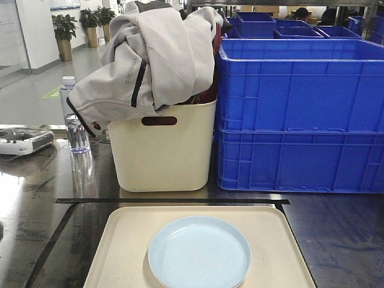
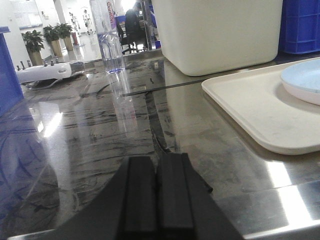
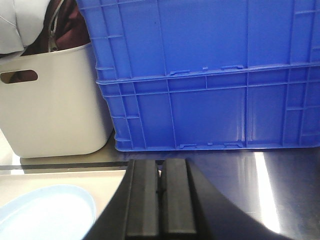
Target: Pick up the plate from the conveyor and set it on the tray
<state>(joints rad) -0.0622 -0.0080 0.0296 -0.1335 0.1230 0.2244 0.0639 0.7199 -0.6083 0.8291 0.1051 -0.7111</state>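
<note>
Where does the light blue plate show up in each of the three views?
Front view: plate bottom centre, lying on the tray.
Left wrist view: plate at the right edge, partly cut off.
Right wrist view: plate bottom left corner.
Shared landmark: the cream tub behind the tray.

Your right gripper (image 3: 161,200) sat with black fingers pressed together, above a pale blue plate (image 3: 47,212) on the cream tray (image 3: 65,177), facing stacked blue crates (image 3: 210,75) and a cream tub (image 3: 55,115)

The left matte black flat-fingered gripper (image 2: 157,192) and its right twin (image 3: 161,200) each show two ribbed rectangular pads above a flared black base.
</note>
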